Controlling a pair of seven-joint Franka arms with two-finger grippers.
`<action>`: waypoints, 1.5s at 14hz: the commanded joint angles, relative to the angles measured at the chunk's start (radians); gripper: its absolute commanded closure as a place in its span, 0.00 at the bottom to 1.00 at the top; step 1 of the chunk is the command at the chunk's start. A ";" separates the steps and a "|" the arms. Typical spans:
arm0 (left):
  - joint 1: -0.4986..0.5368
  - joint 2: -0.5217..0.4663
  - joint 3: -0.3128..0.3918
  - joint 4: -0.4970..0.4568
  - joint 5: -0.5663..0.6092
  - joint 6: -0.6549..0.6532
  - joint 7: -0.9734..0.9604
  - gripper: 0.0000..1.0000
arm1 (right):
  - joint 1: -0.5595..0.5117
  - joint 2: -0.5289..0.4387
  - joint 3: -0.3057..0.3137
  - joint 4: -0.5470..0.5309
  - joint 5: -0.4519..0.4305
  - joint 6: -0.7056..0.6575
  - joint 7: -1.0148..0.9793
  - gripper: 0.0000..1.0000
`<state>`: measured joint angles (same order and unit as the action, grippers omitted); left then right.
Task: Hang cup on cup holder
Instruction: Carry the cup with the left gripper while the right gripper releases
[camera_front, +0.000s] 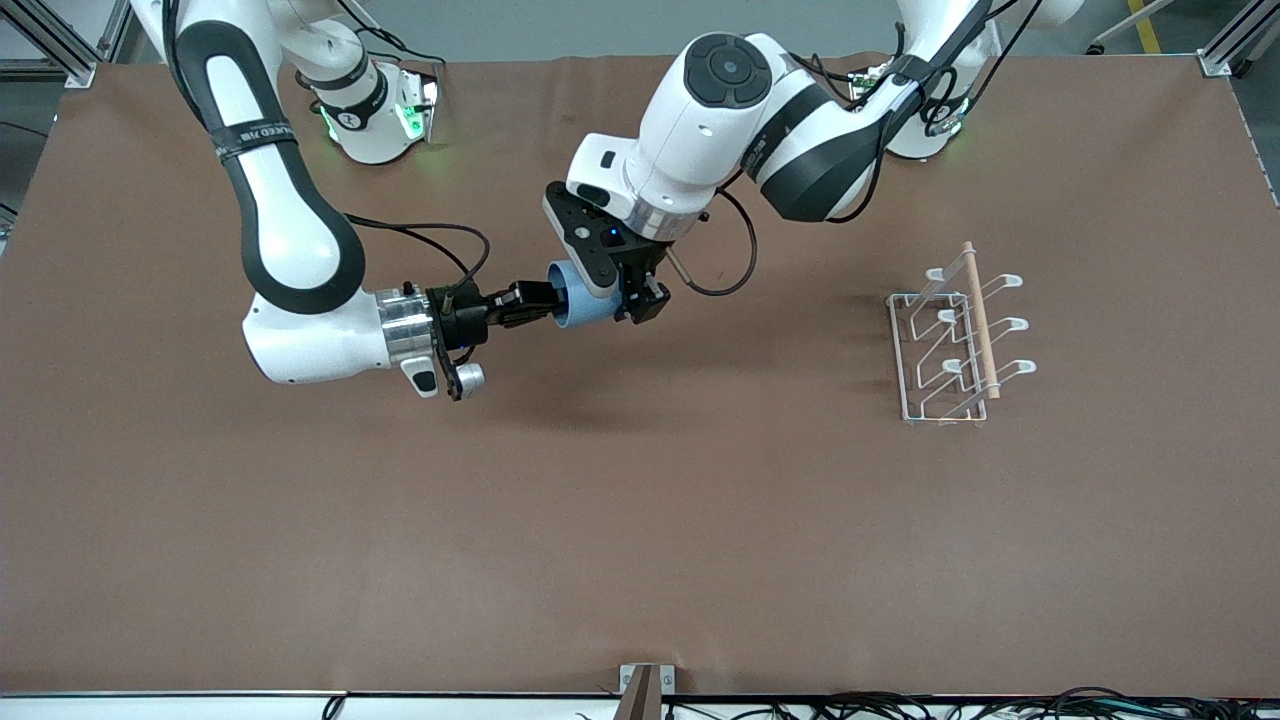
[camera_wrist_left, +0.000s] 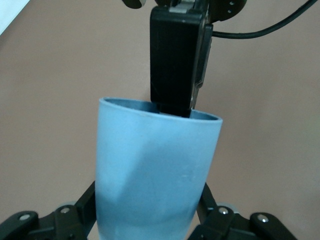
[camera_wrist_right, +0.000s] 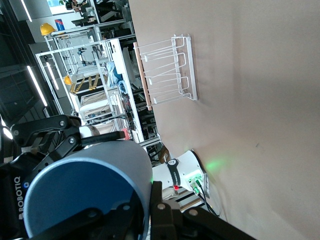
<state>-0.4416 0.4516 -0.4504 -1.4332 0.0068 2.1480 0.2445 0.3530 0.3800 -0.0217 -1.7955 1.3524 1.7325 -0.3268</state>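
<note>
1. The left gripper (camera_front: 640, 290) is clamped on the cup (camera_front: 585, 297), its fingers (camera_wrist_left: 210, 200) pressing the outer wall from both sides; it holds the tumbler in the air over the middle of the tabletop (camera_front: 640, 520).
2. The right gripper (camera_front: 535, 300) is also closed on the same cup, one finger (camera_wrist_left: 175, 55) reaching inside the mouth and pinching the rim. Both arms hold the cup at once, which looks like a handover in mid-air.
3. The cup lies roughly on its side, mouth toward the right arm, so the left arm's grip on the body leaves the opening free for a prong, I judge.
4. The cup holder (camera_front: 950, 340) stands on the tabletop well apart from the cup, toward the left arm's end; its prongs are bare and the wooden rod (camera_front: 980, 320) runs along its top.
5. The likely reason for passing the cup is reach: the rack sits nearer the left arm's base.
6. Hanging is not yet done; the right gripper must let go first.
</note>
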 joint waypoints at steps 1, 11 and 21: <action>-0.005 0.016 -0.001 0.025 0.053 0.004 0.004 0.55 | -0.005 0.005 0.006 0.004 0.022 -0.016 -0.015 0.91; 0.027 -0.011 0.015 0.019 0.119 -0.239 0.003 0.64 | -0.054 -0.010 -0.016 -0.040 -0.030 -0.010 -0.008 0.00; 0.146 -0.030 0.015 0.023 0.528 -0.810 0.099 0.63 | -0.111 -0.114 -0.214 -0.042 -0.844 -0.002 -0.006 0.00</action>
<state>-0.3004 0.4423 -0.4363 -1.4101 0.4540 1.4166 0.2874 0.2421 0.3296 -0.2073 -1.8186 0.6197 1.7285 -0.3311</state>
